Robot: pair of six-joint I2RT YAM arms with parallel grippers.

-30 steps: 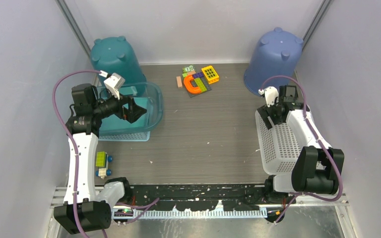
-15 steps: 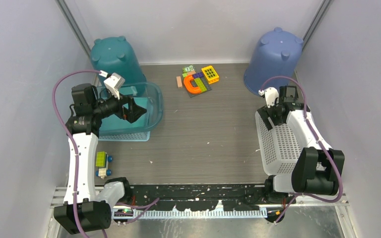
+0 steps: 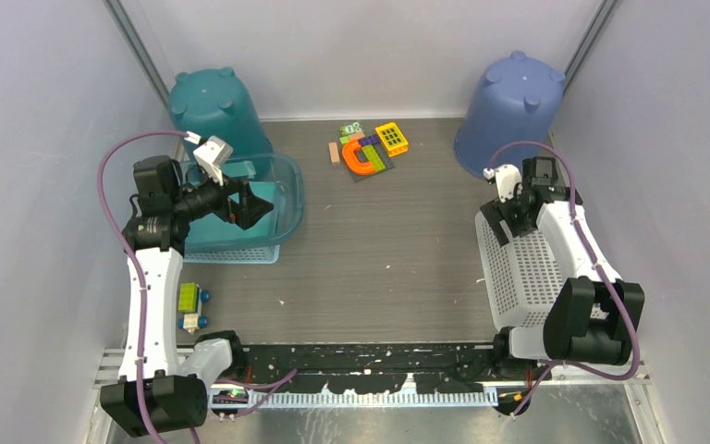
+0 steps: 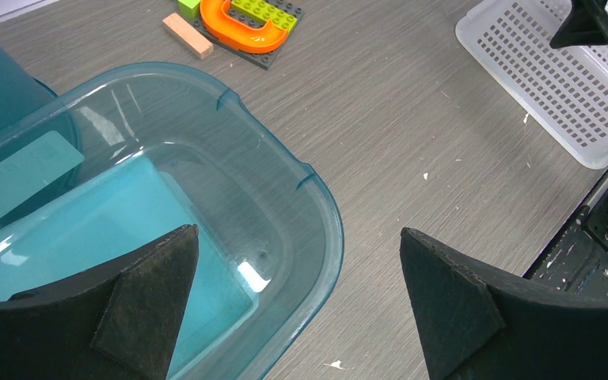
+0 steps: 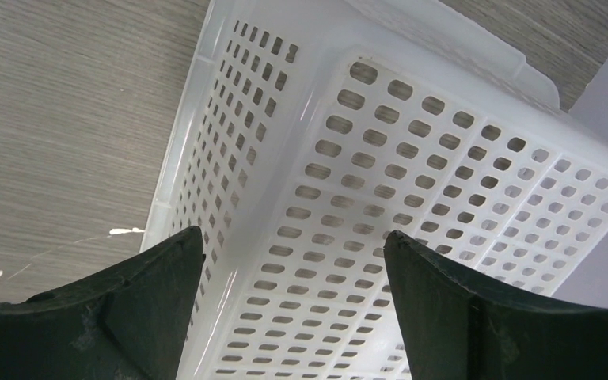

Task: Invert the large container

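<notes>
Robot lab test cell: plain grey walls (image 3: 361,46) around a wood-grain table (image 3: 388,259).

The right arm (image 3: 569,245) has drifted a little toward the right-hand wall. Its black elbow joint (image 3: 599,319) now sits slightly farther right than a second ago, and the small white wrist camera housing (image 3: 504,180) has edged right as well. The right gripper (image 3: 510,215), jaws spread, has shifted with it by a small amount above the far end of the white perforated plastic basket (image 3: 518,277).
</notes>
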